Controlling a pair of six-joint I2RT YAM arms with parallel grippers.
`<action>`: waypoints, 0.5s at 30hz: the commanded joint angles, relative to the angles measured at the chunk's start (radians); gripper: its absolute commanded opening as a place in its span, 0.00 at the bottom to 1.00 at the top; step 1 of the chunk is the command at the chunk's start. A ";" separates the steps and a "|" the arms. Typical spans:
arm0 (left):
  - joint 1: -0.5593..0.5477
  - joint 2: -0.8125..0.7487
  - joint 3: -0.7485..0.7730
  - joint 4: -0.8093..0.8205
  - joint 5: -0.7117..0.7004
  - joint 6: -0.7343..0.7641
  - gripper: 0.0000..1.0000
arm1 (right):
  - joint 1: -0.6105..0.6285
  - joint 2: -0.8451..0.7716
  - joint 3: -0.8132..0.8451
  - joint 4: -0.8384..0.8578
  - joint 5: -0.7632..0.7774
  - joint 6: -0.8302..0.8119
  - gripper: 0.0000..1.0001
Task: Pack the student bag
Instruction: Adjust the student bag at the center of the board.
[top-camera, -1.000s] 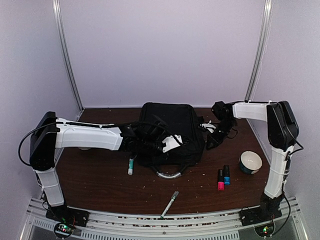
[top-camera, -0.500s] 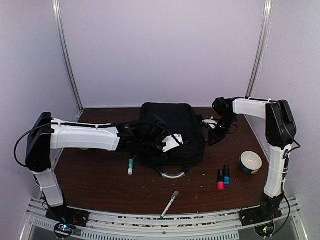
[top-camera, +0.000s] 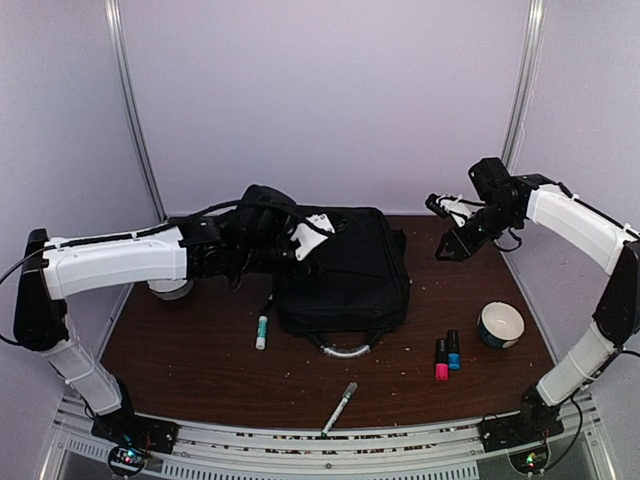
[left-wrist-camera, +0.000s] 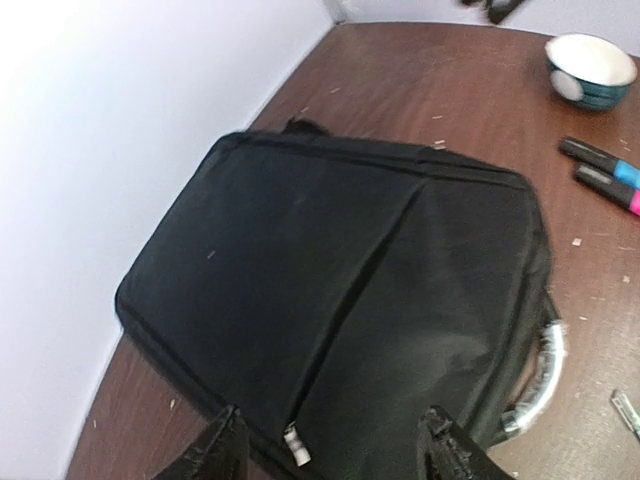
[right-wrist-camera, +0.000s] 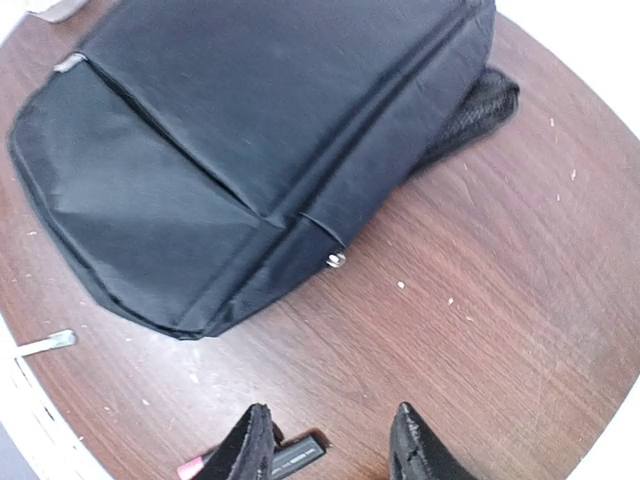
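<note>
The student bag (top-camera: 345, 270) is a large black soft backpack lying flat mid-table, its grey loop handle (top-camera: 343, 349) toward the near edge. My left gripper (top-camera: 316, 232) hovers over the bag's far left corner. In the left wrist view it (left-wrist-camera: 330, 455) stands open above the bag (left-wrist-camera: 330, 300), a zipper pull (left-wrist-camera: 295, 445) showing between the fingers, nothing held. My right gripper (top-camera: 450, 243) is raised to the right of the bag. In the right wrist view it (right-wrist-camera: 330, 445) is open and empty over bare wood, the bag (right-wrist-camera: 250, 150) beyond it.
A green-capped marker (top-camera: 262, 328) lies left of the bag, a silver pen (top-camera: 340, 405) near the front edge. Pink (top-camera: 441, 362) and blue (top-camera: 453, 350) markers and a teal bowl (top-camera: 500, 324) sit at right. A white bowl (top-camera: 170, 289) is under the left arm.
Both grippers have opened and lifted off the bag. The left arm drew back left and up; the right arm rose toward the back right.
</note>
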 joint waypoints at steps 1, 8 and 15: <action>0.099 -0.028 -0.013 -0.039 -0.014 -0.157 0.61 | 0.009 -0.078 -0.043 0.036 -0.085 -0.029 0.43; 0.254 0.005 -0.031 -0.136 0.035 -0.353 0.68 | 0.076 -0.077 -0.051 0.048 -0.021 -0.098 0.44; 0.329 0.003 -0.104 -0.176 0.046 -0.496 0.67 | 0.164 0.003 -0.001 0.075 0.004 -0.089 0.44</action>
